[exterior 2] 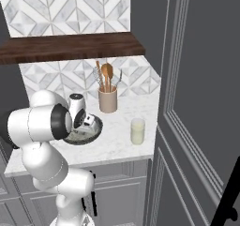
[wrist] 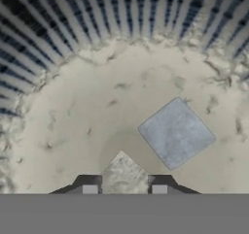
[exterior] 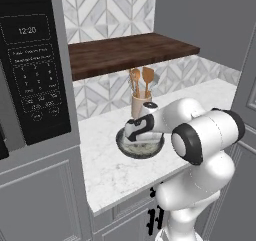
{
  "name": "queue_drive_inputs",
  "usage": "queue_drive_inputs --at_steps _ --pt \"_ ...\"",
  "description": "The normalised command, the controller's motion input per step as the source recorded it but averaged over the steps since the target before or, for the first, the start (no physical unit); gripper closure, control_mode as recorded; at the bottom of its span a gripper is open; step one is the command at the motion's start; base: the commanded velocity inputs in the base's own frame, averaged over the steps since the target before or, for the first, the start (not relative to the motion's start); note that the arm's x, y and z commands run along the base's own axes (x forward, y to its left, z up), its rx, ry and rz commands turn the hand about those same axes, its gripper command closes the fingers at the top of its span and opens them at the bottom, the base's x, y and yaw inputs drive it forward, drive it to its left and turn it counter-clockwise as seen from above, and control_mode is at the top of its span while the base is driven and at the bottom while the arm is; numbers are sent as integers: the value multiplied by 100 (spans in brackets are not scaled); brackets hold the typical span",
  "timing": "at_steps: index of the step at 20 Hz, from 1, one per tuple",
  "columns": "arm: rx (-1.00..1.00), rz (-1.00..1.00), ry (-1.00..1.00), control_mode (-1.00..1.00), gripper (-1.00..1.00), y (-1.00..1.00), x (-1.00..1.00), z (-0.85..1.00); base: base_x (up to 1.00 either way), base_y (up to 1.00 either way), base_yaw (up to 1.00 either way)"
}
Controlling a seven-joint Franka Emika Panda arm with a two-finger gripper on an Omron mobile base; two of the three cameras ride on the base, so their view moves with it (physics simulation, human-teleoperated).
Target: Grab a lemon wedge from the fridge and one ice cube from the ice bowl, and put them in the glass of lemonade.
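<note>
My gripper (wrist: 124, 189) is down inside the ice bowl (wrist: 58, 48), close above its pale speckled floor, with the ribbed dark wall curving round ahead of me and to both sides. My two fingertips (wrist: 89, 189) stand a little apart, and between them sits a small pale ice cube (wrist: 123, 172), one corner pointing away from me; the tips flank it on either side, but I cannot tell whether they press on it or merely bracket it. A second ice cube (wrist: 176, 132), larger in view and bluish grey, lies flat on the bowl's floor just ahead of me and off to one side, clear of my fingers. From the base cameras, my hand (exterior: 137, 130) hangs over the ice bowl (exterior: 125, 147) on the white marble counter (exterior: 105, 170). Just behind the bowl stands a beige crock (exterior 2: 108, 100) holding wooden spoons. The glass of lemonade (exterior 2: 138, 131) stands on the counter well apart from me, beyond the bowl's rim toward the dark fridge (exterior 2: 201, 89).
</note>
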Motion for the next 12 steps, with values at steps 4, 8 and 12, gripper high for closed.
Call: queue_drive_inputs --at_steps 4,8,12 --pt "0 0 0 -100 100 0 0 0 0 0 0" --pt "-1 0 0 -100 100 0 0 6 0 0 0" --pt "0 0 -2 -100 100 0 -8 48 0 0 0"
